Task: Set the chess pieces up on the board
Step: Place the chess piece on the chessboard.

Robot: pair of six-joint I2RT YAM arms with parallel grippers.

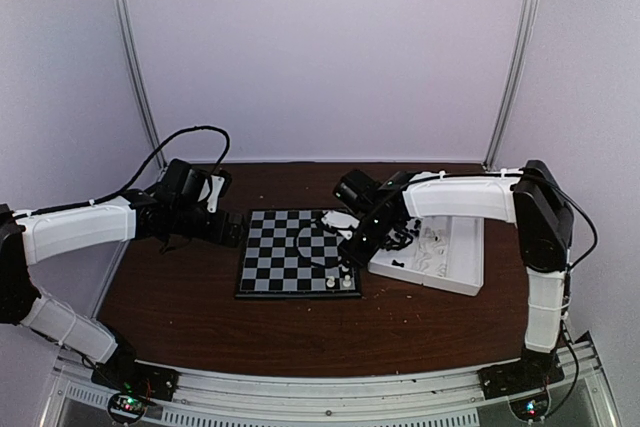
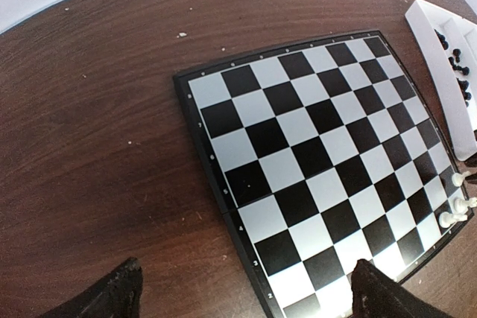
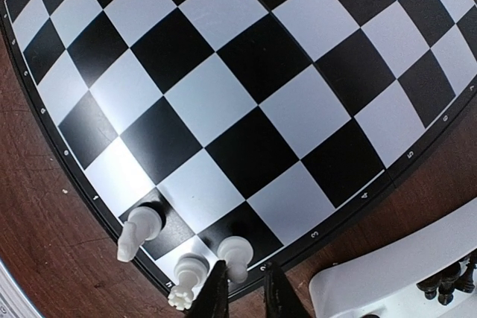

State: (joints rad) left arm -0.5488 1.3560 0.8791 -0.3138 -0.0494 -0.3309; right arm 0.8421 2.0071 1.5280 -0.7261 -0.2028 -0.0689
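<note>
The board (image 1: 290, 252) lies flat mid-table. Three white chess pieces stand in its near right corner (image 1: 340, 283): in the right wrist view a knight (image 3: 138, 230), a rook (image 3: 186, 277) and a round-headed piece (image 3: 238, 253). My right gripper (image 3: 246, 297) hangs just over that corner, its jaws a narrow gap apart; the round-headed piece's top sits against the left finger (image 3: 215, 294), clear of the other finger. My left gripper (image 2: 246, 299) hovers wide open and empty over the board's left edge (image 2: 223, 206).
A white divided tray (image 1: 455, 272) sits right of the board, holding black pieces (image 1: 400, 239) and white ones. In the left wrist view the tray's rim (image 2: 440, 65) runs along the right edge. Bare brown tabletop (image 1: 180, 297) surrounds the board.
</note>
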